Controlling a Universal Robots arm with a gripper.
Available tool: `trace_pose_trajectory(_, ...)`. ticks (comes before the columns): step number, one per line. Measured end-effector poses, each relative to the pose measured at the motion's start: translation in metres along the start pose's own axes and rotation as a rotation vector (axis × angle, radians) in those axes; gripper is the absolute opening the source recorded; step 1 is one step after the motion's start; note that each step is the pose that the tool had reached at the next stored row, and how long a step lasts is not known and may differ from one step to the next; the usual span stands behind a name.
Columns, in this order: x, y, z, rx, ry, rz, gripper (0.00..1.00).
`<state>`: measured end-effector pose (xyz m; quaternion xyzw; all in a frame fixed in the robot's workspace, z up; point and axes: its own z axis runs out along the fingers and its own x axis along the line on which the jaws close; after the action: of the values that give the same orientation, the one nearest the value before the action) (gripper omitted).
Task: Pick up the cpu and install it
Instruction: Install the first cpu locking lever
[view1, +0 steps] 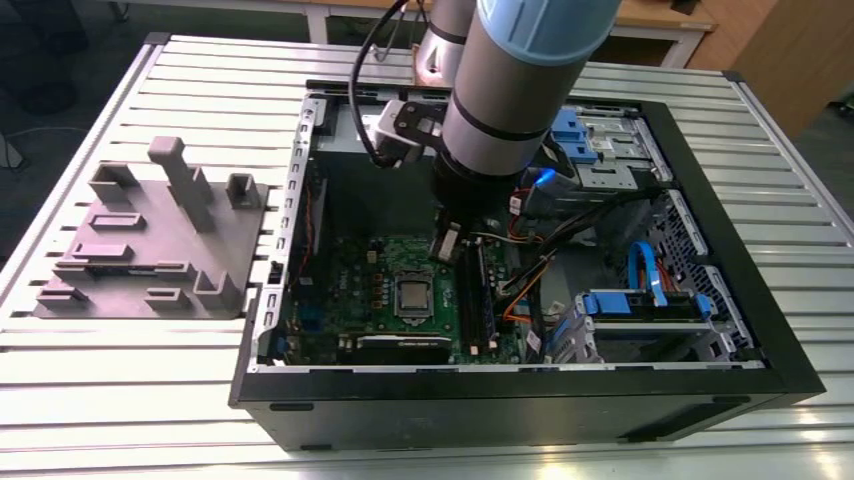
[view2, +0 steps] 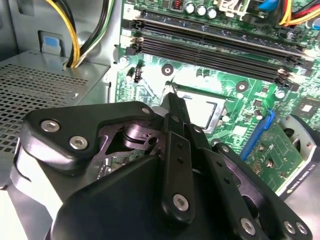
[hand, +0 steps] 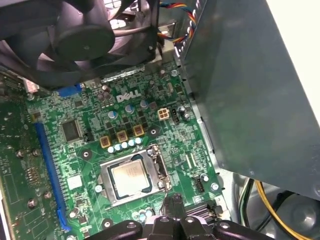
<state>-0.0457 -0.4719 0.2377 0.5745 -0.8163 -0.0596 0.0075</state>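
The cpu (hand: 131, 176) sits flat inside its socket frame (hand: 134, 176) on the green motherboard (hand: 90, 150), silver top showing faint print too small to read. Just beside the frame, the gripper (hand: 172, 207) hangs with fingertips together, holding nothing.

cpu (hand: 131, 176) — seated in socket frame (hand: 134, 177) | gripper (hand: 175, 210) — just beside
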Motion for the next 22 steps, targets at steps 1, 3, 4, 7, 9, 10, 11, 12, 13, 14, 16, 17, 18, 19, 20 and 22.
trace_pose_trajectory(1,0.0003,-0.0001,-0.0001,0.0017,0.0051,0.0,0.1)
trace_pose_trajectory(3,0.0018,-0.0006,0.0,0.0025,0.0078,-0.003,0.1)
trace_pose_trajectory(4,0.0026,-0.0009,0.0001,0.0024,0.0082,-0.006,0.1)
trace_pose_trajectory(7,0.0039,-0.0014,0.0012,0.0015,0.0096,-0.022,0.1)
trace_pose_trajectory(9,0.0045,-0.0017,0.0018,0.0008,0.0112,-0.036,0.1)
trace_pose_trajectory(10,0.0048,-0.0018,0.002,0.0004,0.0119,-0.043,0.1)
trace_pose_trajectory(11,0.0053,-0.002,0.002,0.0002,0.0127,-0.049,0.1)
trace_pose_trajectory(12,0.006,-0.0023,0.002,0.0,0.013,-0.052,0.1)
trace_pose_trajectory(13,0.0069,-0.0027,0.0019,-0.0002,0.0133,-0.055,0.1)
trace_pose_trajectory(14,0.0079,-0.0029,0.0019,-0.0003,0.0134,-0.057,0.1)
trace_pose_trajectory(16,0.0099,-0.0037,0.002,-0.0006,0.0138,-0.062,0.1)
trace_pose_trajectory(17,0.0104,-0.0039,0.0024,-0.0007,0.0142,-0.065,0.1)
trace_pose_trajectory(18,0.0108,-0.004,0.003,-0.001,0.0147,-0.071,0.1)
trace_pose_trajectory(19,0.011,-0.0042,0.0037,-0.0014,0.0154,-0.078,0.1)
trace_pose_trajectory(20,0.0111,-0.0043,0.0043,-0.0021,0.0168,-0.091,0.1)
trace_pose_trajectory(22,0.0111,-0.0044,0.0051,-0.0038,0.0203,-0.122,0.1)
